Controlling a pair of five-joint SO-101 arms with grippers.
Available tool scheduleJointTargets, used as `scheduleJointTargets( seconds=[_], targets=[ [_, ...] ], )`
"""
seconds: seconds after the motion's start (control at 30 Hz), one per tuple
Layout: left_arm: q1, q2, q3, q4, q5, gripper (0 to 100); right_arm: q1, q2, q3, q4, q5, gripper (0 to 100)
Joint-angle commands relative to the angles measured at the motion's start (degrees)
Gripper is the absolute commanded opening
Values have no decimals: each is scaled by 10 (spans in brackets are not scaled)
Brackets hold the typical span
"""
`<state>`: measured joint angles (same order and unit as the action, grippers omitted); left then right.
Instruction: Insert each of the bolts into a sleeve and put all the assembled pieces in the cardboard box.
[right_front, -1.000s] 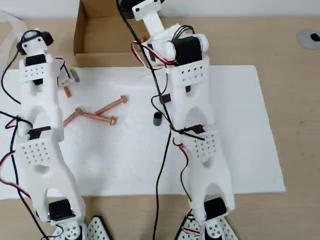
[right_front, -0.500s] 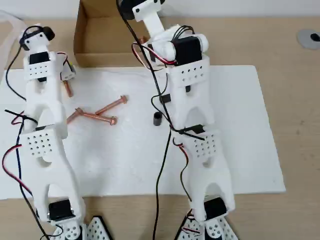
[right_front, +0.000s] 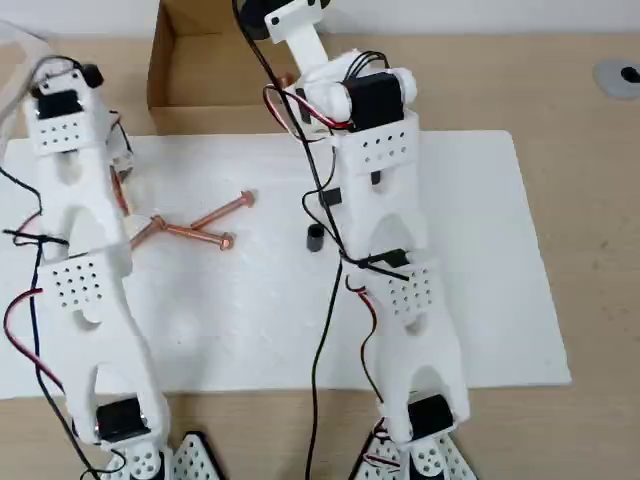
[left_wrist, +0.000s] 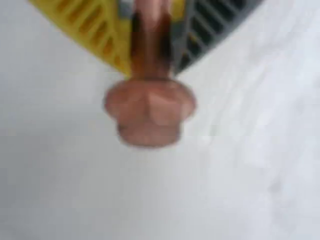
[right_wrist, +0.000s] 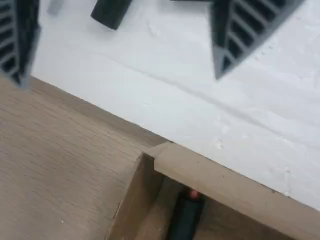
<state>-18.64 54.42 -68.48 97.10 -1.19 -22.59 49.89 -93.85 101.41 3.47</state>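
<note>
My left gripper (left_wrist: 150, 67) is shut on a copper bolt (left_wrist: 149, 107), its yellow and grey fingers clamping the shank, the head hanging just above the white mat. In the high view this gripper (right_front: 121, 187) is at the mat's far left. Three more bolts (right_front: 190, 233) lie crossed on the mat beside it. A black sleeve (right_front: 315, 238) stands mid-mat, also near my right gripper (right_wrist: 120, 75), which is open with nothing between its fingers, over the mat's far edge by the cardboard box (right_front: 200, 75). An assembled piece (right_wrist: 186, 215) lies inside the box's corner.
The white foam mat (right_front: 460, 260) covers most of the wooden table. The box wall (right_wrist: 225, 185) rises just past the mat's far edge. A grey disc (right_front: 617, 77) sits at the far right. Wires hang along both arms.
My left arm has swung farther away and to the left, taking the bolt with it. The right arm, loose bolts and sleeve have stayed put.
</note>
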Motion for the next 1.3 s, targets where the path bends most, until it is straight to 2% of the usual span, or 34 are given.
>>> scheduleJointTargets(
  seconds=[0.0, 0.13, 0.3, 0.47, 0.63, 0.73, 0.87, 1.03, 1.27],
  targets=[
    [-20, -22, -176, 37, -5, 5, 6, -45, -9, 11, 3, 278],
    [-47, -101, -206, 37, -6, 2, 6, -45, -5, 11, 3, 278],
    [-58, -218, -109, 37, -27, 2, 2, -49, 87, 11, -11, 278],
    [-40, -405, 126, 37, -77, 3, -28, -77, 234, 12, -105, 278],
    [8, -650, 415, 30, -118, 9, -82, -205, 461, 11, -143, 278],
    [19, -785, 576, -33, -119, 9, -95, -283, 575, 10, -145, 278],
    [22, -931, 777, -149, -120, 9, -80, -313, 662, -12, -160, 278],
    [23, -1042, 952, -236, -120, 7, -69, -306, 717, -62, -320, 278],
    [18, -1110, 1000, -237, -118, 7, -65, -276, 721, -162, -484, 278]
  ],
)
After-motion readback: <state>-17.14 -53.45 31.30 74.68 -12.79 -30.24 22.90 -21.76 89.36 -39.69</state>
